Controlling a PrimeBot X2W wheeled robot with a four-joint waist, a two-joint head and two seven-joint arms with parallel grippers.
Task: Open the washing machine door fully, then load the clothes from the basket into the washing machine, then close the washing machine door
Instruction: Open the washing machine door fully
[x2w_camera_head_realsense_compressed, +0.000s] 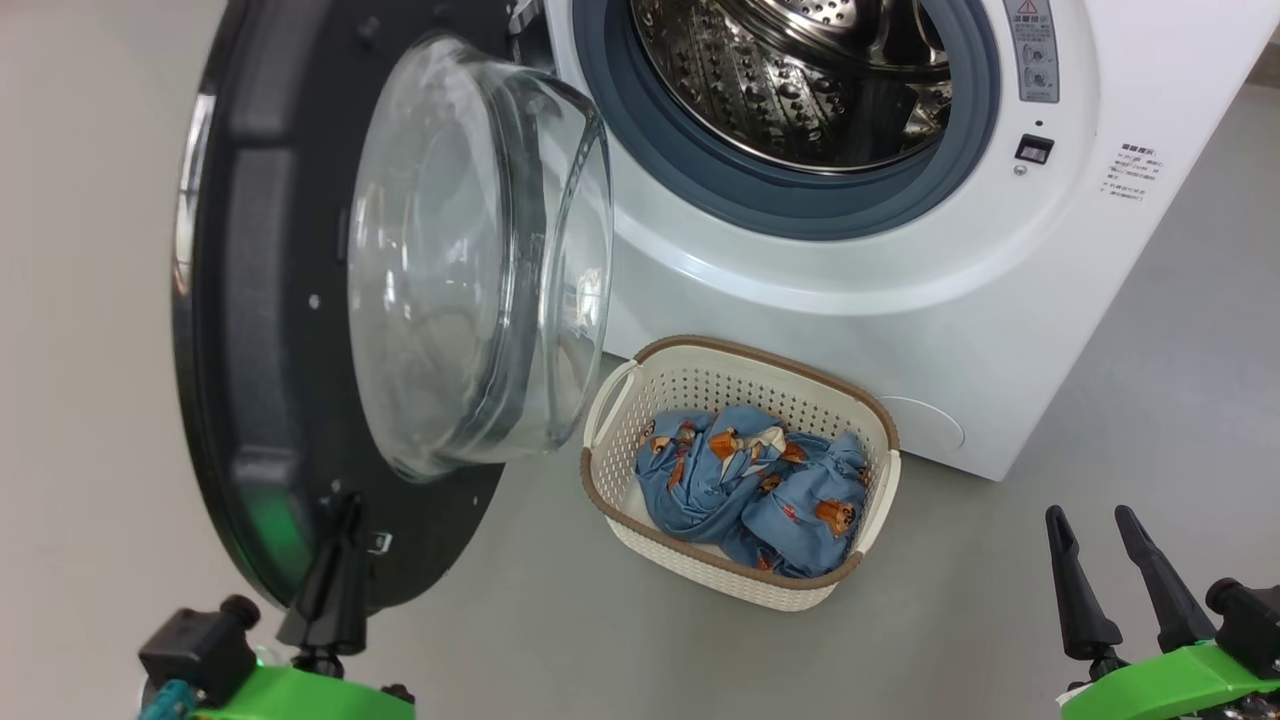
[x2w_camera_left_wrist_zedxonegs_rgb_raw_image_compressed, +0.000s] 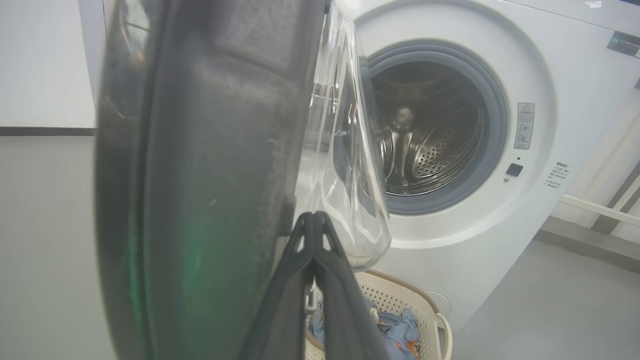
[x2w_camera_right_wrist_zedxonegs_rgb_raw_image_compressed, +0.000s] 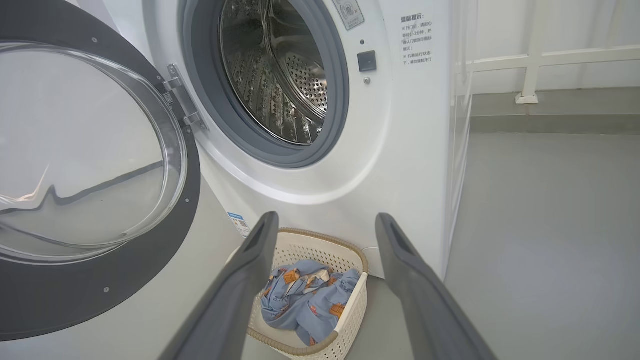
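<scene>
Washing machine door (x2w_camera_head_realsense_compressed: 260, 330): found wide open, hinged at the left of the washing machine (x2w_camera_head_realsense_compressed: 900, 290); glass bowl (x2w_camera_head_realsense_compressed: 470, 260) is turned inward.
Drum (x2w_camera_head_realsense_compressed: 800, 90): exposed behind the grey-blue gasket (x2w_camera_head_realsense_compressed: 780, 205).
Basket (x2w_camera_head_realsense_compressed: 745, 350): set on the floor (x2w_camera_head_realsense_compressed: 1000, 620) just in front of the machine, beside the door's lower edge.
Clothes (x2w_camera_head_realsense_compressed: 750, 480): bundled inside the basket.
Left claw (x2w_camera_head_realsense_compressed: 348, 510): fingers pressed together, nothing gripped; tip is placed against the door's lower inner face, contact probable but not resolved.
Right claw (x2w_camera_head_realsense_compressed: 1090, 515): fingers spread wide, nothing held; kept low at the right, well apart from the basket.
</scene>
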